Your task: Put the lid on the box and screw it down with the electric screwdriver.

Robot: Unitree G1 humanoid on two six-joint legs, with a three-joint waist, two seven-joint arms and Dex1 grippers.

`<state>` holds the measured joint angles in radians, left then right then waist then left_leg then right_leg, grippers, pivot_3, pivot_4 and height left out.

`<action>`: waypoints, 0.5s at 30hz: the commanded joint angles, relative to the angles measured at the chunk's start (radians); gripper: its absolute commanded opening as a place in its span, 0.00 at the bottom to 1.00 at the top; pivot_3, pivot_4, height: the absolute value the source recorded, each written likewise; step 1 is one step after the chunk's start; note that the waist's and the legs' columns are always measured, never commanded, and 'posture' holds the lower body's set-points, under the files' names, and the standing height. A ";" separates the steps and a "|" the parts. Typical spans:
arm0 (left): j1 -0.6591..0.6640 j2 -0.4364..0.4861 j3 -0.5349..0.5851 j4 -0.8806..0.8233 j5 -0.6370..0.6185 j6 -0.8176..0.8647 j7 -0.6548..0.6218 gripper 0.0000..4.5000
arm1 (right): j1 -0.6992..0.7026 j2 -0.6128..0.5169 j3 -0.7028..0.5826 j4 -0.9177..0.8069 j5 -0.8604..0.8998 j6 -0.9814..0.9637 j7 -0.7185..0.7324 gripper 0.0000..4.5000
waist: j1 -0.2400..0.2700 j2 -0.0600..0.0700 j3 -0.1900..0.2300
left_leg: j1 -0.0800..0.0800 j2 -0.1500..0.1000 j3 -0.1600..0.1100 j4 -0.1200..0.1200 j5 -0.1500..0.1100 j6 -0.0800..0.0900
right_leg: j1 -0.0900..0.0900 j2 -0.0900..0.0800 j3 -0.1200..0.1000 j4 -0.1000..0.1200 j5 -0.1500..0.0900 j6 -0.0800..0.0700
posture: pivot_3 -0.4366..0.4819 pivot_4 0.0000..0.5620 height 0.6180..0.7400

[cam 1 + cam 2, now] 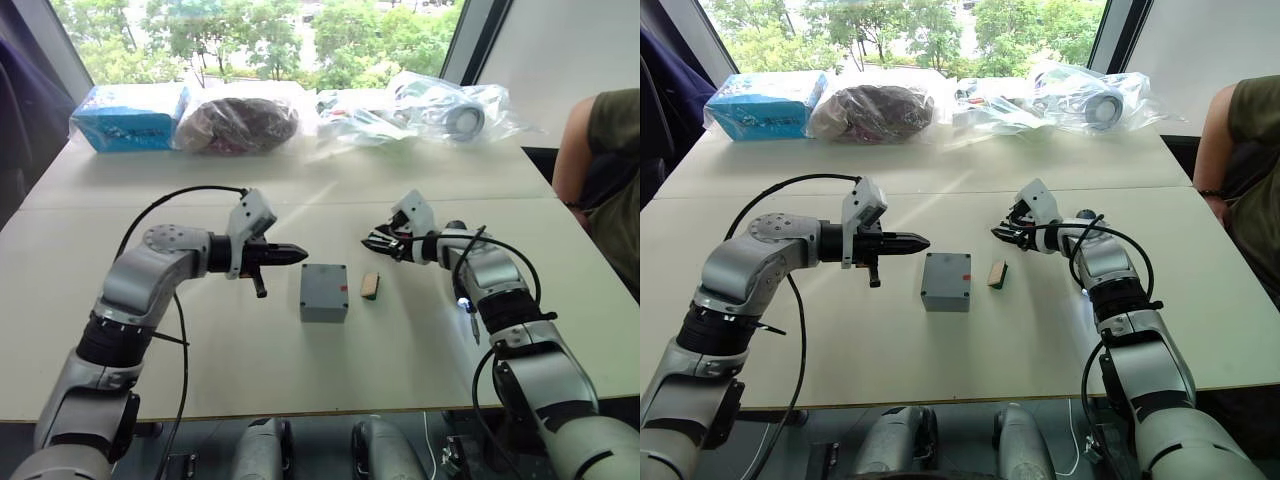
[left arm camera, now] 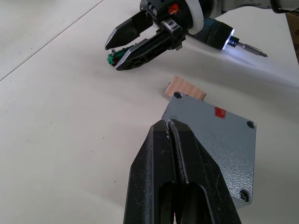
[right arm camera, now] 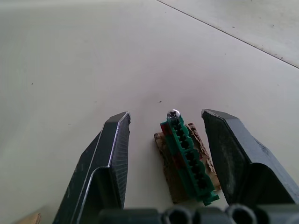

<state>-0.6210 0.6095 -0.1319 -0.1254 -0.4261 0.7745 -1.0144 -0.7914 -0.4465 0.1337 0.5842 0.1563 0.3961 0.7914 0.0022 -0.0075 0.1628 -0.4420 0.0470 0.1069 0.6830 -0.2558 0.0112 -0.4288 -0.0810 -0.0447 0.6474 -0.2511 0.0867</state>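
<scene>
The box [image 1: 324, 292] sits mid-table [image 1: 200, 350] with its lid [image 2: 212, 147] already on, the left gripper [image 1: 292, 256] just left of it with jaws pressed together, the right gripper [image 3: 168, 140] farther right, jaws spread around a green block [image 3: 189, 158], and the electric screwdriver [image 2: 224, 37] lit beyond.

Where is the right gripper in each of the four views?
Left eye view: right gripper right of centre, beyond the tan block.
Right eye view: same place.
Left wrist view: beyond the box, beside the screwdriver.
Right wrist view: its open fingers.
Shared landmark: green connector between its fingertips.
</scene>
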 commanded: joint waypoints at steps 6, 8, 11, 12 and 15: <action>0.005 0.010 0.011 -0.028 -0.006 -0.022 0.003 0.00 | -0.027 0.011 -0.041 -0.018 0.006 -0.014 -0.002 0.03 | -0.002 0.000 0.000 | 0.000 0.000 0.000 0.000 0.000 0.000 | 0.000 0.000 0.000 0.000 0.000 0.000 | 0.48 0.27 1.00; 0.005 0.010 0.009 -0.026 -0.004 -0.026 0.001 0.00 | -0.028 0.015 -0.040 -0.015 0.000 -0.017 -0.006 0.01 | -0.002 0.000 0.000 | 0.000 0.000 0.000 0.000 0.000 0.000 | 0.000 0.000 0.000 0.000 0.000 0.000 | 0.48 0.27 1.00; 0.005 0.009 0.008 -0.023 -0.004 -0.026 0.001 0.00 | -0.023 0.018 -0.039 -0.018 -0.006 -0.020 -0.007 0.01 | -0.004 0.000 0.000 | 0.000 0.000 0.000 0.000 0.000 0.000 | 0.000 0.000 0.000 0.000 0.000 0.000 | 0.48 0.27 1.00; 0.006 0.009 0.008 -0.023 -0.003 -0.027 0.001 0.00 | -0.022 0.017 -0.040 -0.021 -0.008 -0.025 -0.007 0.01 | -0.005 0.000 0.000 | 0.000 0.000 0.000 0.000 0.000 0.000 | 0.000 0.000 0.000 0.000 0.000 0.000 | 0.48 0.27 1.00; 0.009 0.010 0.007 -0.022 -0.002 -0.030 0.000 0.00 | -0.016 0.011 -0.047 -0.034 -0.009 -0.030 -0.004 0.01 | -0.009 0.000 0.000 | 0.000 0.000 0.000 0.000 0.000 0.000 | 0.000 0.000 0.000 0.000 0.000 0.000 | 0.48 0.27 1.00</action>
<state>-0.6087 0.6097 -0.1327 -0.1253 -0.4248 0.7589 -1.0115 -0.7914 -0.4293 0.1126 0.5841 0.1440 0.3867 0.7864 -0.0065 -0.0074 0.1628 -0.4420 0.0470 0.1068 0.6829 -0.2559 0.0113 -0.4288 -0.0810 -0.0447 0.6473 -0.2511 0.0867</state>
